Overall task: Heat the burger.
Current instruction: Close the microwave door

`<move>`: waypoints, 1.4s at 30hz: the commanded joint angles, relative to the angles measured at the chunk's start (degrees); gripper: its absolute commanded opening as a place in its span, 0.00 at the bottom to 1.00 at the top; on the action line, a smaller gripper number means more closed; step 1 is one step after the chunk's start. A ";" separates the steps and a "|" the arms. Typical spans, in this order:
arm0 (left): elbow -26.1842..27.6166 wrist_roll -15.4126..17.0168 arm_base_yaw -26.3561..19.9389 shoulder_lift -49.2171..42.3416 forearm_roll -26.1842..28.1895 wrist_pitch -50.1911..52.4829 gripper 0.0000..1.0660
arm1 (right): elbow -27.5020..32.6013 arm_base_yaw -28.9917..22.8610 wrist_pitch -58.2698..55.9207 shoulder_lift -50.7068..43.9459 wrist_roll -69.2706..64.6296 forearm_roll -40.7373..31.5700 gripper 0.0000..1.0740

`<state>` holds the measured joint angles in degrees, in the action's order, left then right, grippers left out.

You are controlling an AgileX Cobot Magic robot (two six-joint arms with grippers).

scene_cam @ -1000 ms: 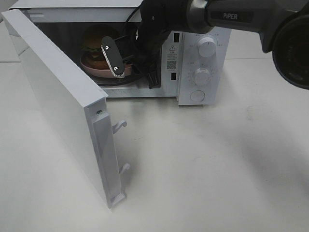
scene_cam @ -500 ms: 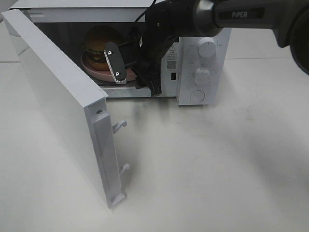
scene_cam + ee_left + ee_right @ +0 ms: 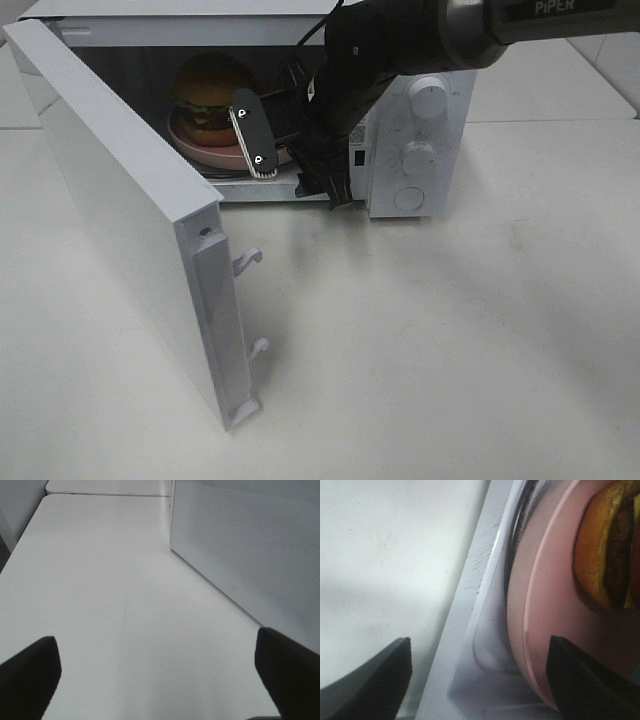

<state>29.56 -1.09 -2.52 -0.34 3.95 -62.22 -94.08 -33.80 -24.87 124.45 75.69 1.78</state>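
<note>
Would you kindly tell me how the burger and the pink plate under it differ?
The burger is tall and domed; the pink plate is flat and wider. The burger is golden-brown with dark layers; the pink plate is one plain colour. Both sit inside the open microwave.

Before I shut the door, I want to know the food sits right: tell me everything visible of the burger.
The burger has a domed golden-brown bun over green lettuce and a dark patty. It looks whole and upright, resting on the pink plate inside the open microwave. The right claw, open, hangs by the plate's front rim, clear of the burger.
</note>
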 commanded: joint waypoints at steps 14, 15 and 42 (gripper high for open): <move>0.00 -0.11 -0.23 -0.86 0.00 0.74 0.92 | 10.08 0.40 2.06 -9.91 -0.52 0.74 0.69; 0.00 -0.11 -0.23 -0.86 0.00 0.74 0.92 | 10.89 0.40 2.12 -10.49 -0.52 0.74 0.69; 0.00 -0.11 -0.23 -0.86 0.00 0.74 0.92 | 32.20 1.15 8.25 -31.80 -13.24 0.69 0.69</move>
<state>29.56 -1.09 -2.52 -0.34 3.95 -62.22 -61.99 -32.89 -17.07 93.33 63.08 2.29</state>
